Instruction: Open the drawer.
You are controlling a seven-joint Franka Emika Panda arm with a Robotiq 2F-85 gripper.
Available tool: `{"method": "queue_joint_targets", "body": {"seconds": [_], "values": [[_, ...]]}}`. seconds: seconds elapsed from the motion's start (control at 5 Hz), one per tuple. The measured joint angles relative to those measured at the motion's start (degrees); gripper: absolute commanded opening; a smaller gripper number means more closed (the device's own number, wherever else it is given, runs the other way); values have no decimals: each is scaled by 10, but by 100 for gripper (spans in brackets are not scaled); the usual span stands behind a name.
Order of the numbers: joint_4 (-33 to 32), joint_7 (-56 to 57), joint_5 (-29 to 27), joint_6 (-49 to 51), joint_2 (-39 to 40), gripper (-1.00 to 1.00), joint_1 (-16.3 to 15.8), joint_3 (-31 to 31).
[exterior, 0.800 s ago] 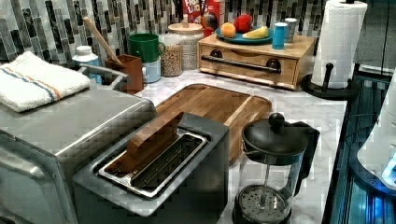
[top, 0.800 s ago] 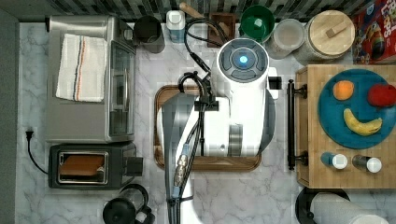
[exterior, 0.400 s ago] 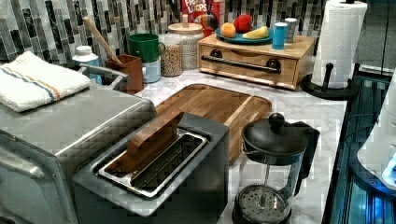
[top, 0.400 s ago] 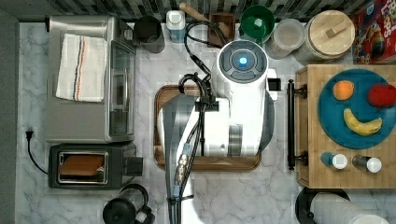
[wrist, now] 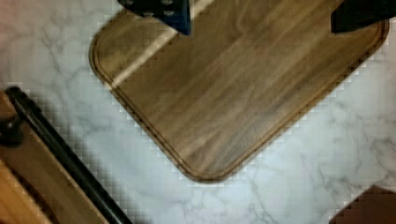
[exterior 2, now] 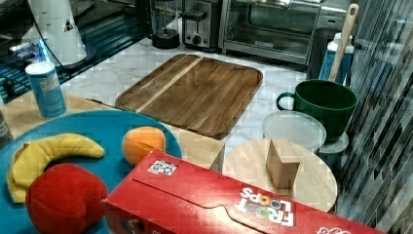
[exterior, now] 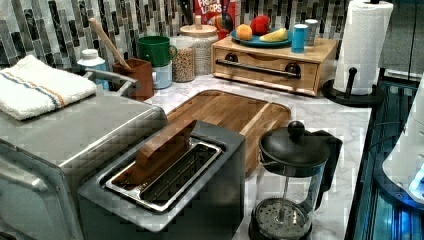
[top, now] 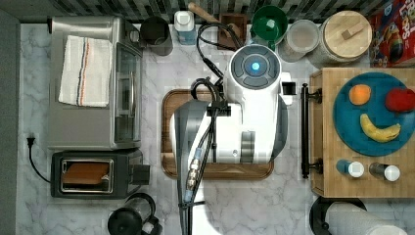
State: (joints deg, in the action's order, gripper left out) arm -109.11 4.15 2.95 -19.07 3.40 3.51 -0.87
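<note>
1. In the top view the white arm [top: 244, 112] hides most of the dark wooden tray [top: 169, 147].
2. In the wrist view the drawer [wrist: 28, 163] and its black bar handle [wrist: 60, 154] are cut off at the picture's edge.
3. The gripper's fingers [wrist: 175, 14] are cropped there, tips only.

White arm [top: 252, 117] above wooden tray [top: 169, 103]
</note>
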Motion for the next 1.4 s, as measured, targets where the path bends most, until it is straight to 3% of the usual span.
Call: {"method": "queue_joint_targets", "body": {"seconds": [0.2,0.4,0.8,1.4], "values": [[-23,2,2,-63,0,100,0,3],[-38,50,9,-56,0,100,3,5],[-50,230,53,-73,5,100,18,12],[-72,444,58,-178,24,100,66,35]]}}
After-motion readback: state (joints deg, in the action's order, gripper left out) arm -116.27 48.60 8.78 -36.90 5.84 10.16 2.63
